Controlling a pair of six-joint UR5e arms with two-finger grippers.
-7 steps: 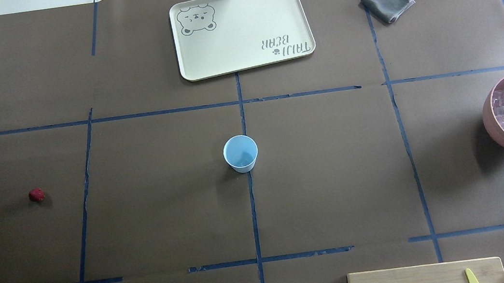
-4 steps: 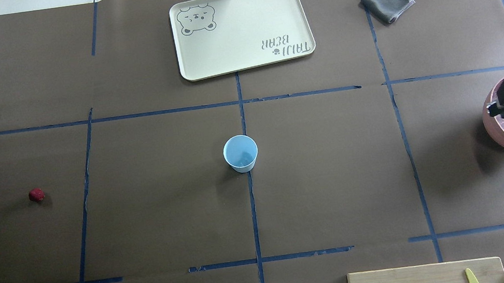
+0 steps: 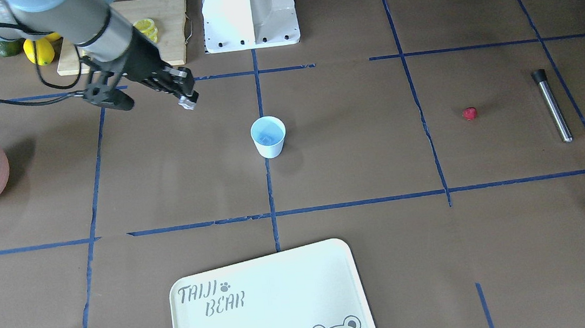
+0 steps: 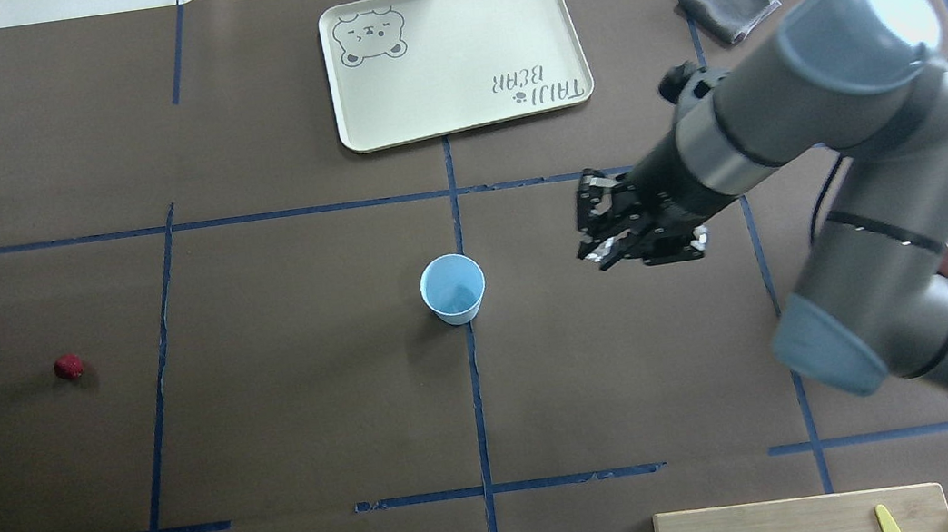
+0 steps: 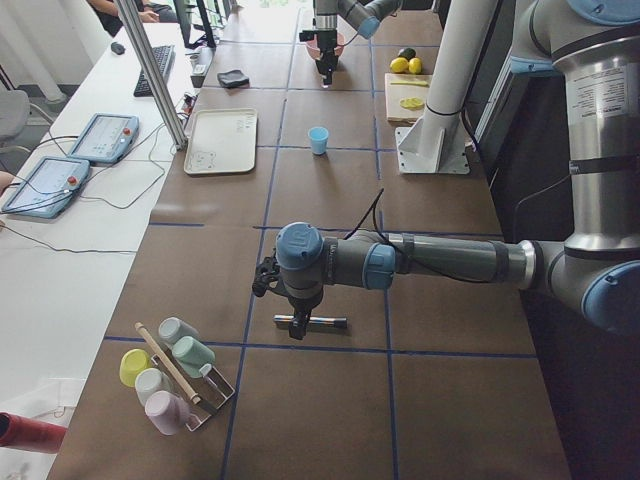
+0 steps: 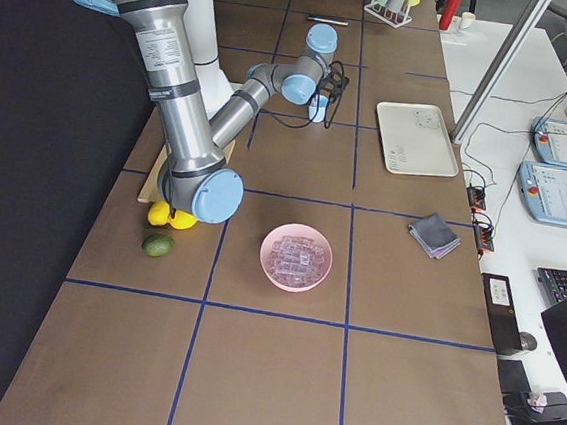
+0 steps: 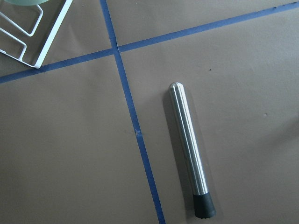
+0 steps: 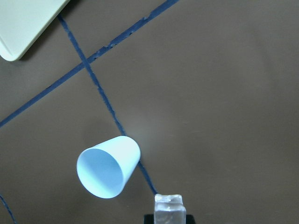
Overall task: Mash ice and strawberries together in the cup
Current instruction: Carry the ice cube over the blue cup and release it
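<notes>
I hold one ice cube (image 8: 169,208) pinched in the right gripper (image 4: 606,241), up beside the cup (image 4: 452,288), ready to drop it in | cup upright, mid-table (image 4: 272,402) | strawberry (image 4: 69,366) well apart, untouched | left gripper (image 5: 297,326) above the muddler (image 7: 189,158), can't tell its opening

"TAIJI BEAR" with paw mark, printed on cream tray (image 3: 285,306), beside bear-face drawing

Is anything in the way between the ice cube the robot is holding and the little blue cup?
No. Only bare brown table lies between the ice cube in the right gripper and the cup; nothing visible blocks it.
</notes>
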